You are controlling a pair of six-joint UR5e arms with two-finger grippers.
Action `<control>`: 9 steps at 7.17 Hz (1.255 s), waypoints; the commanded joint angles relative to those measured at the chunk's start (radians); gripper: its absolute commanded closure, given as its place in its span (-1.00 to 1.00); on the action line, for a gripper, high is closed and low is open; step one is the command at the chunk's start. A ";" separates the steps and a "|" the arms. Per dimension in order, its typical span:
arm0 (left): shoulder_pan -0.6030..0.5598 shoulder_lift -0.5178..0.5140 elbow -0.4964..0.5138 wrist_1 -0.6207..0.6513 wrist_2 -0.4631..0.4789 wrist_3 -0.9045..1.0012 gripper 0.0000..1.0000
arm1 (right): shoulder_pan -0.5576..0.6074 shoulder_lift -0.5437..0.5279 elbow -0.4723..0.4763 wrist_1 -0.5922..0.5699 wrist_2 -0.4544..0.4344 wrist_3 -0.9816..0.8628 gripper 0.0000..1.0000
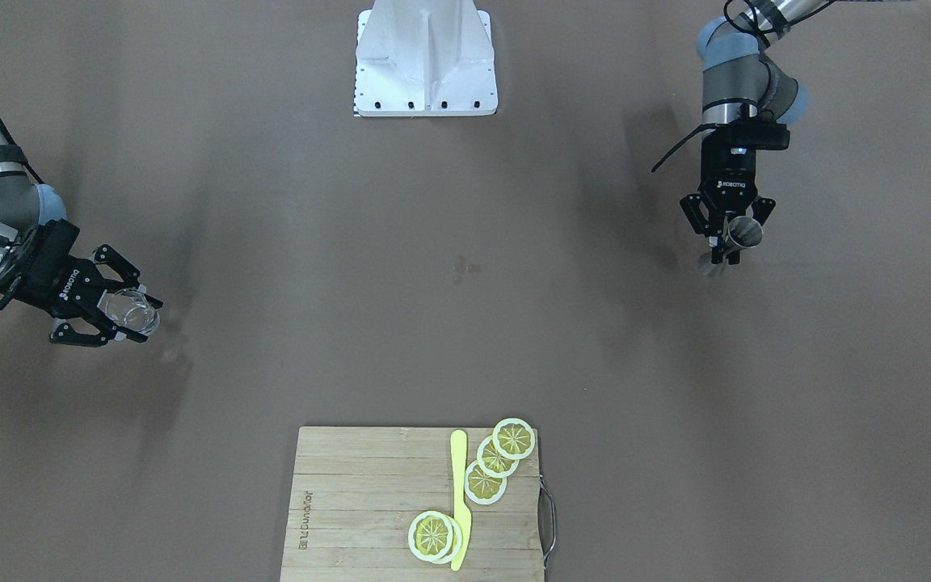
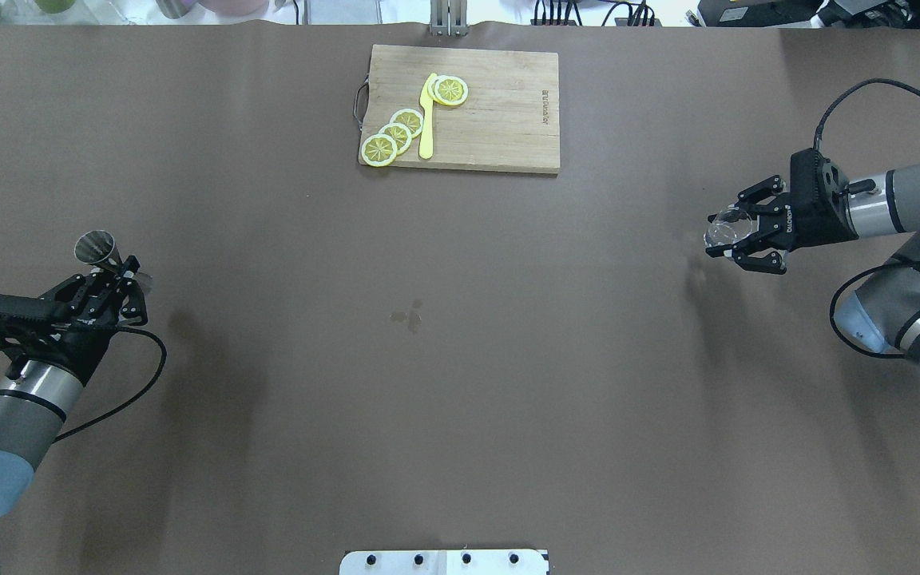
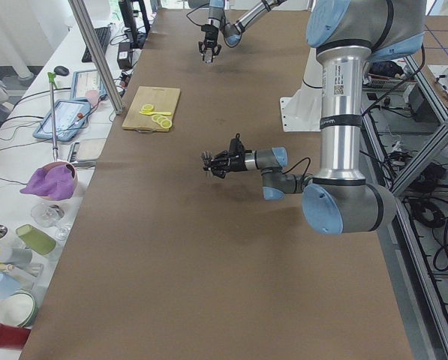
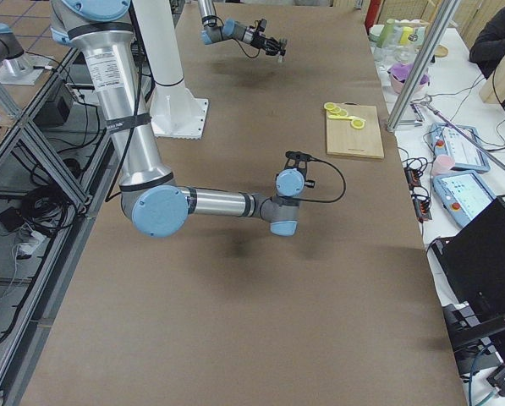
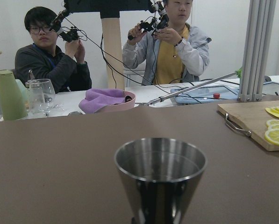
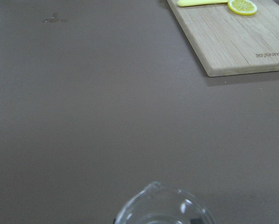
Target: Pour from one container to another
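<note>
The left hand [image 2: 120, 281], at the left edge of the overhead view about halfway down, has its fingers drawn in narrow around the lower part of a steel cup [image 2: 97, 247]. The cup stands roughly upright in the wrist view, mouth up, and is held off the bench [image 2: 460, 415]. Whether it has anything in it cannot be told.

The right hand [image 2: 735, 239], at the right edge a little higher in the frame, grips a clear glass [image 2: 723, 230] between its fingers, also lifted. The two hands are well apart.

Between them, near the centre of the frame, lies a small wet mark [image 2: 410, 316]. At top centre sits a wooden cutting board [image 2: 500, 120] carrying lemon slices [image 2: 396, 136] and a yellow knife [image 2: 426, 120], well apart from both hands.
</note>
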 commanded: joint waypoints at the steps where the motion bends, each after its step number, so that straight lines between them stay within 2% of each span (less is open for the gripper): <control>1: -0.011 -0.001 0.032 -0.031 -0.001 -0.012 1.00 | -0.004 0.009 -0.050 0.058 0.000 0.059 1.00; 3: -0.009 -0.013 0.083 -0.082 0.001 -0.011 1.00 | -0.007 0.031 -0.088 0.056 0.000 0.060 1.00; 9: -0.006 -0.026 0.120 -0.090 0.001 -0.044 1.00 | -0.022 0.035 -0.118 0.055 0.003 0.062 1.00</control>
